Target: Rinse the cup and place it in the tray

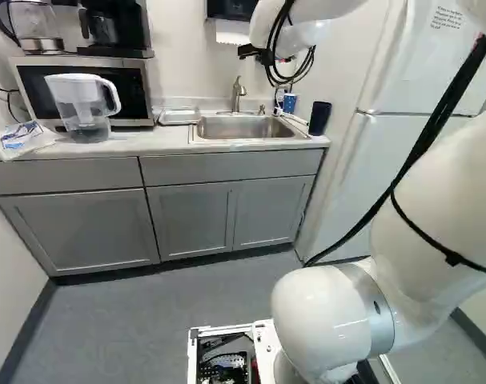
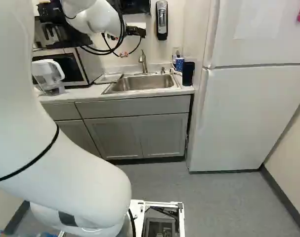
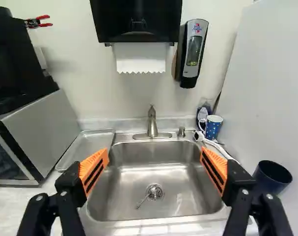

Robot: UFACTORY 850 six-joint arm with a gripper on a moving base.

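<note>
Gripper released, fingers wide apart, sink ahead btwn them. Blue dotted mug upright at sink's back corner; dark tumbler nr sink, fridge side. Tray on counter btwn sink & microwave.

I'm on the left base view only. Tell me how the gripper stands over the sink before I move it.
Observer: The wrist view shows the gripper open, its orange pads wide apart.

Operator: Good. Describe the blue cup at the sink's back corner; it's just a small blue shape to me.

Observer: In the wrist view, the blue cup has pale spots, and its handle is on the side toward the faucet.

Operator: Now report what's down in the basin.

Observer: The wrist view shows a round drain in the floor of the sink, with a thin stem slanting out from it.
</note>
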